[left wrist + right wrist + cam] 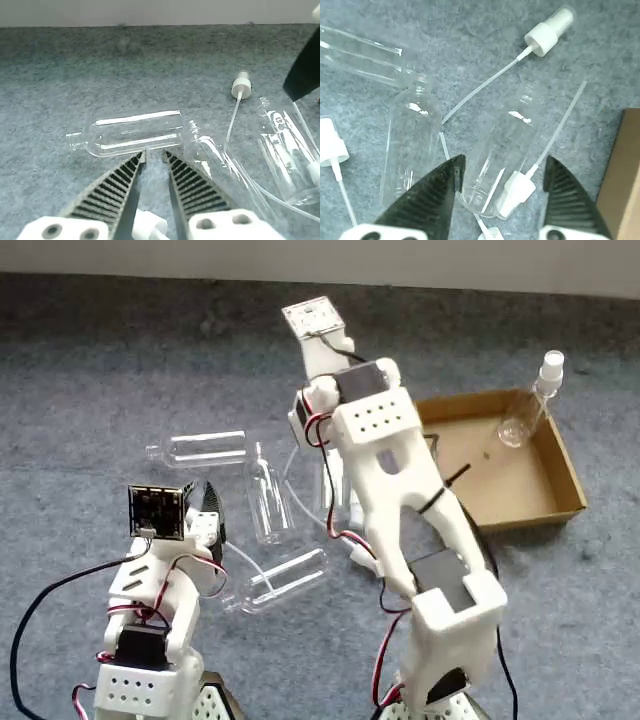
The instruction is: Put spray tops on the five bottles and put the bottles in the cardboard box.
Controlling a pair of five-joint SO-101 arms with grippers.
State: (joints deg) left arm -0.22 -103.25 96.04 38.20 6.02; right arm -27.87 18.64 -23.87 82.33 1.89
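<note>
Right gripper (503,160) hung released over bottle (505,125); grip was judged best square on its body, clear of adjacent top (516,192); left gripper (154,156) state unreadable.

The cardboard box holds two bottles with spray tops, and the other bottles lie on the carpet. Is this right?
Not quite. The high view shows one bottle with a spray top in the box, not two. The other bottles do lie on the carpet.
</note>
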